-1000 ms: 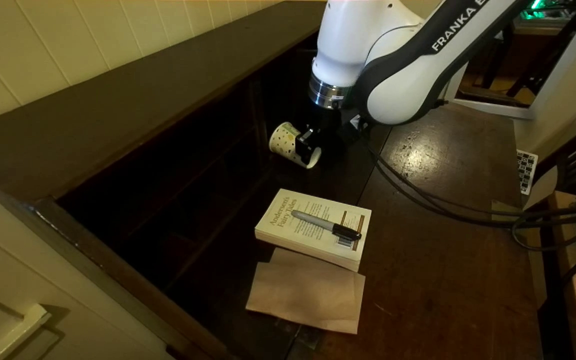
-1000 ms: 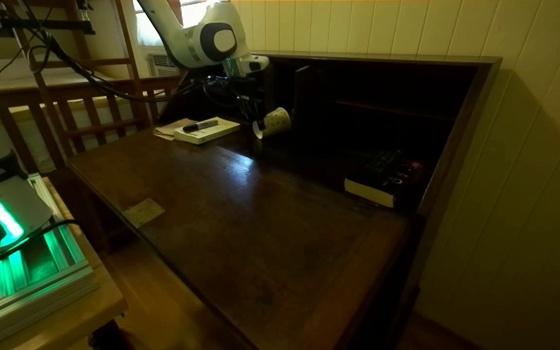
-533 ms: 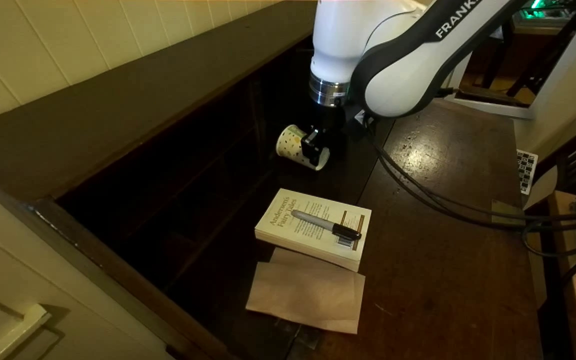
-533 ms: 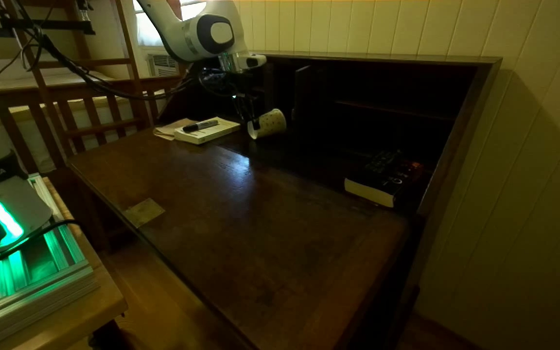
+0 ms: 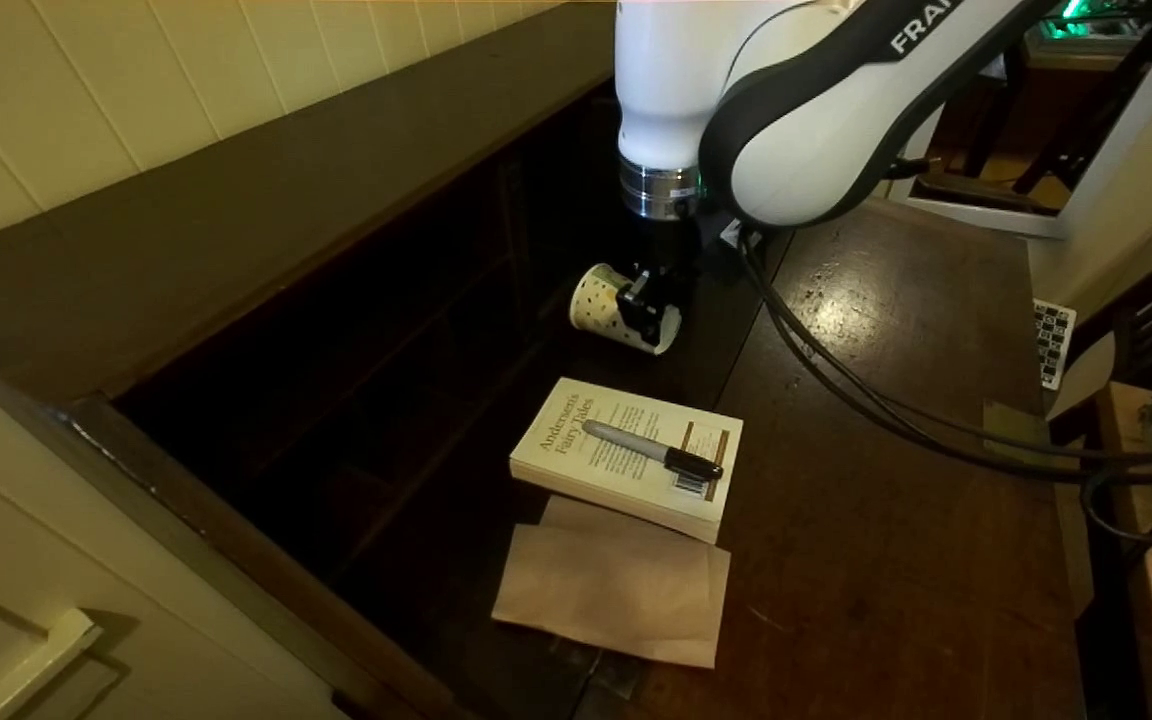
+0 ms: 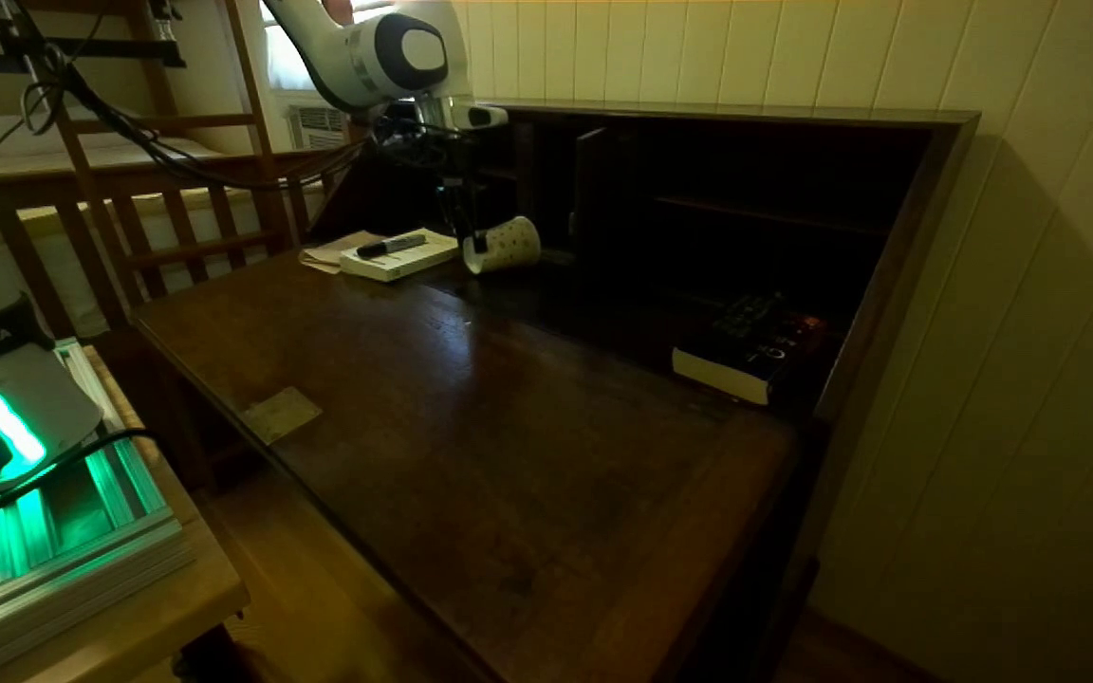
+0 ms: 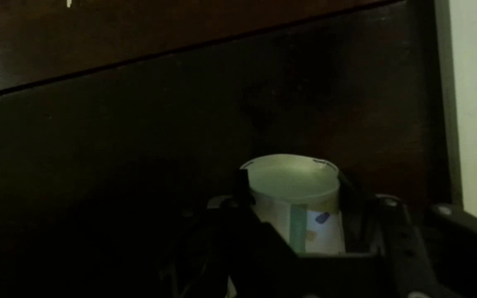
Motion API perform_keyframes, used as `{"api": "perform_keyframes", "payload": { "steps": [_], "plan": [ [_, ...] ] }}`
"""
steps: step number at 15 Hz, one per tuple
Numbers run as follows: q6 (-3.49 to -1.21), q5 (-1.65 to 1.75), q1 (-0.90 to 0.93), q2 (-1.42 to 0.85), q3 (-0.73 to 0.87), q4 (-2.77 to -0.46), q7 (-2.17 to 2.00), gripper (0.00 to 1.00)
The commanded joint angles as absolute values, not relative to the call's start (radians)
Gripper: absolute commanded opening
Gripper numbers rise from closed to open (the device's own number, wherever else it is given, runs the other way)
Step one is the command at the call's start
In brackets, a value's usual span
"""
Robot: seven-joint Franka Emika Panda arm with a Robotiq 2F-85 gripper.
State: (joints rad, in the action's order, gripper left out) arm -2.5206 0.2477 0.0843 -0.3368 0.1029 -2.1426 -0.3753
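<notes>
Claw (image 7: pixel 295 185) grasps a speckled cup (image 5: pixel 598 308) tipped nearly sideways, its pale interior (image 7: pixel 292 178) showing.

Observing remotely, I record a cream cup (image 5: pixel 598 308) with scattered dark spots, bearing a green stripe and a purple fleck in the wrist view, a black gripper (image 7: pixel 295 184), a grey marker (image 5: pixel 650 449) with a black cap (image 5: pixel 693 464), a cream book (image 5: pixel 604 470), tan paper (image 5: pixel 616 588) and a dark brown desk (image 5: pixel 886 560).

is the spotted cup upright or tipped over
Tipped: in both exterior views the fingers hold the spotted cup on its side, its rim facing sideways rather than up.
</notes>
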Motion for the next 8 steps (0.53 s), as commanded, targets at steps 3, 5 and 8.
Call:
{"api": "perform_keyframes", "payload": {
  "steps": [3,5,8],
  "plan": [
    [-2.438,0.252,0.108,-0.279,0.096,-2.178,-0.382,0.53],
    [-2.42,0.249,0.11,-0.267,0.089,-2.185,-0.381,0.66],
    [-2.403,0.25,0.11,-0.243,0.08,-2.202,-0.379,0.91]
  ]
}}
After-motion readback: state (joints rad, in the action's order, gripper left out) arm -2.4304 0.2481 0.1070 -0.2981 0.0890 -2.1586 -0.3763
